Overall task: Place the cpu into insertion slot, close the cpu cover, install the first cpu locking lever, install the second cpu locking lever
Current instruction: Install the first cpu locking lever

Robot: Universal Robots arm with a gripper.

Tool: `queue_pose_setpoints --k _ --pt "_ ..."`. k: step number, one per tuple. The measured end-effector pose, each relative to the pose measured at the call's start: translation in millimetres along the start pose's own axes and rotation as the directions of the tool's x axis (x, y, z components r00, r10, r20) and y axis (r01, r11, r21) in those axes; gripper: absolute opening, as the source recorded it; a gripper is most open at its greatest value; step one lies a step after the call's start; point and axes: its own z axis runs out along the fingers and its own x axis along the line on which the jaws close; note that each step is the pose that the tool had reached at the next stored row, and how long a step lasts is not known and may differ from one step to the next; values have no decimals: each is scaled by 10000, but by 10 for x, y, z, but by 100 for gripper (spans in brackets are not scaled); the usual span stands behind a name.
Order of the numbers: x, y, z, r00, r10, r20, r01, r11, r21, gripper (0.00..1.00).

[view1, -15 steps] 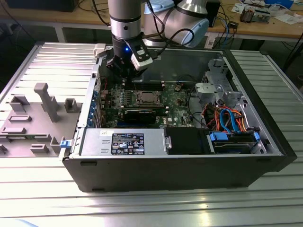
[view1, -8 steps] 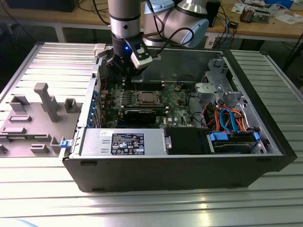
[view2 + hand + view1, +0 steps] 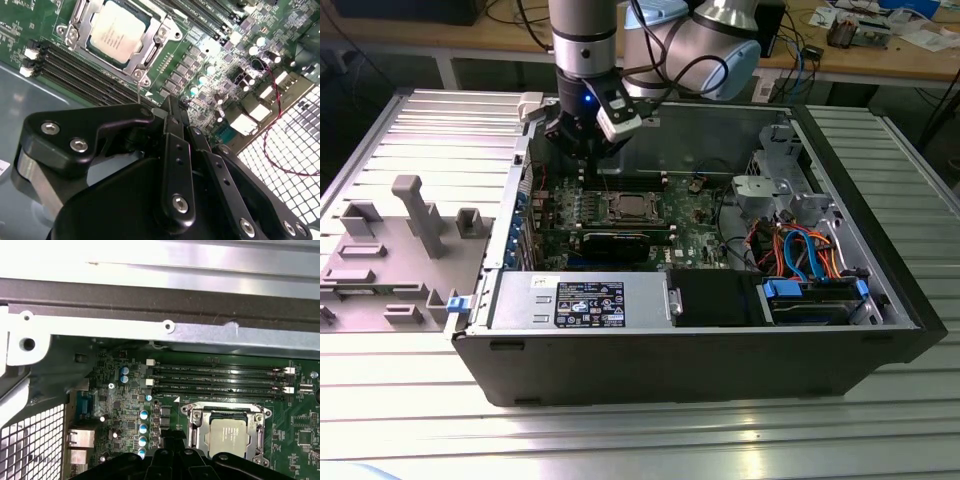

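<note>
The small flat square cpu with a silver-grey metal top (image 3: 117,30) lay seated in the square silver-rimmed insertion slot (image 3: 227,416) on the green motherboard (image 3: 127,405), flat and square to the socket so that the plate above could bear on it evenly. The thin silver cpu cover frame (image 3: 150,50) lay down around the chip, its window exposing the metal top. The black linkage gripper (image 3: 167,106) hung just beside one corner of the socket, its jaws drawn close together with nothing seen held between them. A thin silver wire rod (image 3: 139,92), judged to be a locking lever, rose from that corner toward the fingertips; whether it was touched could not be determined. The open black and silver computer case (image 3: 670,370) contained the motherboard, a silver labelled power supply box (image 3: 580,300), a black drive box (image 3: 715,298) and blue and orange cables (image 3: 800,250).
</note>
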Motion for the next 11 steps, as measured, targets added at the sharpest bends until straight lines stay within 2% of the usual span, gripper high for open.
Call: queue_pose_setpoints --k 11 --pt "-2 70 -22 10000 -89 -1 89 10000 -3 11"
